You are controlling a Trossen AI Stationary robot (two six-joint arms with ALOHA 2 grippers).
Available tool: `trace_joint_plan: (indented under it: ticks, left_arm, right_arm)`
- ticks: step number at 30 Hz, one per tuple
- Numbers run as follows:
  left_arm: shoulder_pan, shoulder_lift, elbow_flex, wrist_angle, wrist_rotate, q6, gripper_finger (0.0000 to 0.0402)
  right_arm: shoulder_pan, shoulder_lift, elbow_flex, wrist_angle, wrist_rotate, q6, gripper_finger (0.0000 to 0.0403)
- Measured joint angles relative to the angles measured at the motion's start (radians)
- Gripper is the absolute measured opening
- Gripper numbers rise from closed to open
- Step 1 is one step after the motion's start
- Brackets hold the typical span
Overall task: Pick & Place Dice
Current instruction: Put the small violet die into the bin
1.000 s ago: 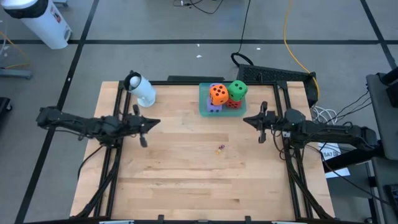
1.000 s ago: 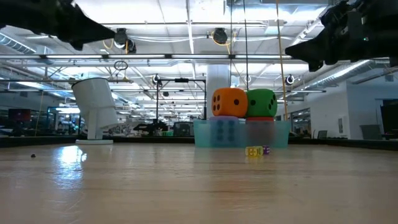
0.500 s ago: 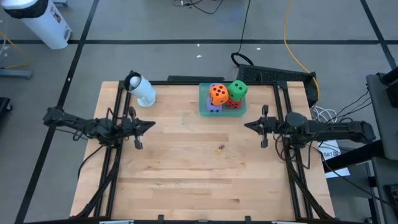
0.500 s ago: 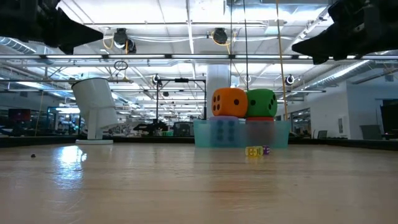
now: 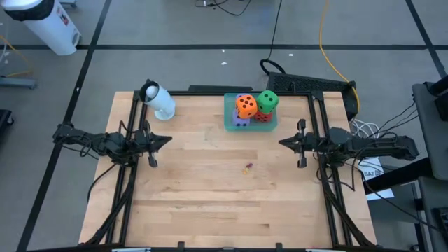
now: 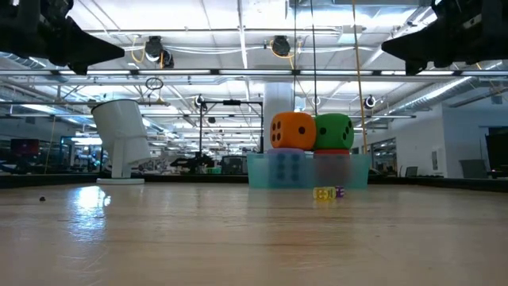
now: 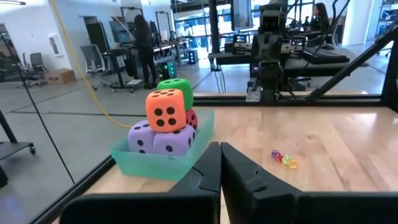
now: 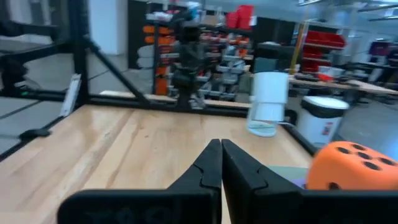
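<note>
A translucent teal tray (image 5: 228, 117) stands at the table's far edge, right of the middle. The dice are stacked in it: orange (image 5: 246, 106) and green (image 5: 267, 101) rest on two purple-blue ones (image 7: 155, 138) and a red one (image 5: 262, 117). My left gripper (image 5: 168, 140) hangs shut at the table's left side, pointing level toward the right. My right gripper (image 5: 281, 142) hangs shut at the right side, pointing left. Both are high above the wood, well clear of the tray. In the wrist views, each pair of fingers is shut with nothing between: left (image 7: 219, 152), right (image 8: 221, 149).
A white cylinder (image 5: 159, 101) stands tilted at the table's far left corner. A small cluster of tiny coloured dice (image 5: 247, 167) lies on the wood near the middle. Black frame rails (image 5: 126, 182) run along both side edges. A dark flat object (image 5: 315, 85) sits behind the far right corner.
My left gripper has drawn back toward the table's left edge and sunk a little. My right gripper has drawn back toward the right edge and swung slightly toward the near side. Both stay shut. The dice and tray have not moved.
</note>
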Motion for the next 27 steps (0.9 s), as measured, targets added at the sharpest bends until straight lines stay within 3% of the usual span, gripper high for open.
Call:
trace_joint_plan:
  ticks: [6,11,19,27]
  left_arm:
    - [0.0,0.002,0.0,-0.001,-0.037,-0.031,0.0017]
    - [0.0,0.003,0.0,0.001,-0.056,-0.038,0.0018]
    - [0.0,0.003,0.0,0.019,-0.056,-0.034,0.0019]
    - [0.0,0.003,0.0,0.046,-0.056,-0.042,0.0019]
  right_arm:
    - [0.0,-0.107,0.0,-0.136,0.077,0.024,0.0]
    - [0.0,-0.057,0.0,-0.158,0.08,0.03,0.0]
    - [0.014,0.244,0.057,-0.074,0.079,-0.015,0.0]
    - [0.164,0.632,0.208,-0.12,0.079,-0.067,0.0001]
